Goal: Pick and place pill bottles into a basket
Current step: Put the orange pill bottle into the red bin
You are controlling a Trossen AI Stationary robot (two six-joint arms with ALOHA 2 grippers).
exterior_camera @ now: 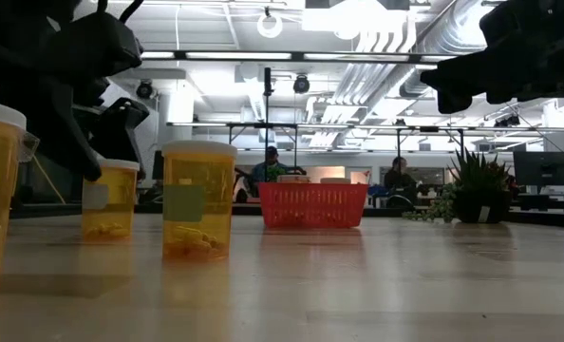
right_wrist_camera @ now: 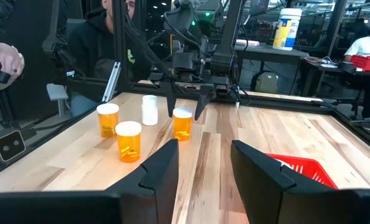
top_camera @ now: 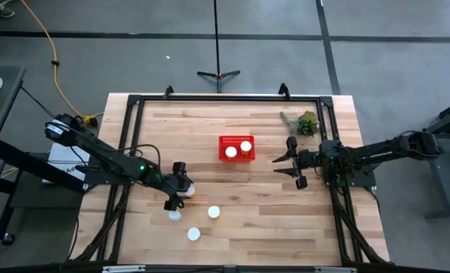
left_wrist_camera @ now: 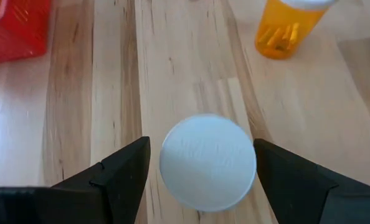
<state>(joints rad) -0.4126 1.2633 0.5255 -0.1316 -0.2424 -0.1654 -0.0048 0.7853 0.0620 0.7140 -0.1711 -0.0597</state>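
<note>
A bottle (left_wrist_camera: pixel 207 162) stands between my left fingers (left_wrist_camera: pixel 119 171), its white cap filling the lower middle of the left wrist view; the fingers are spread, one on each side, with a sliver of bare wood showing on both sides, so I am not pinching it. In the high view my left claw (top_camera: pixel 176 186) sits left of centre in the lower half, over that bottle (top_camera: pixel 189 190).

Three more bottles stand loose close by: one (top_camera: pixel 175 215) just below the claw, one (top_camera: pixel 214 212) to its lower right, one (top_camera: pixel 193 234) lowest of all. From the right wrist they read as amber bottles with white caps, plus one all-white (right_wrist_camera: pixel 149 109). None lies between my claw and the basket; the wood there is bare.

The basket (top_camera: pixel 236 157) is near the middle of the high view, up and right of my left claw, well apart from it. Two caps show inside it (top_camera: pixel 231 152), (top_camera: pixel 246 146).

My right claw (top_camera: pixel 295 162) hangs right of the basket, fingers parted and holding nothing, pointing toward it. Above it, near the upper right of the table (top_camera: pixel 285 227), lies a green sprig (top_camera: pixel 304 122). A black frame (top_camera: pixel 210 99) runs round the table's edge.

Beyond the table, in the right wrist view's upper left, a person (right_wrist_camera: pixel 94 37) in a dark hoodie sits close by.
</note>
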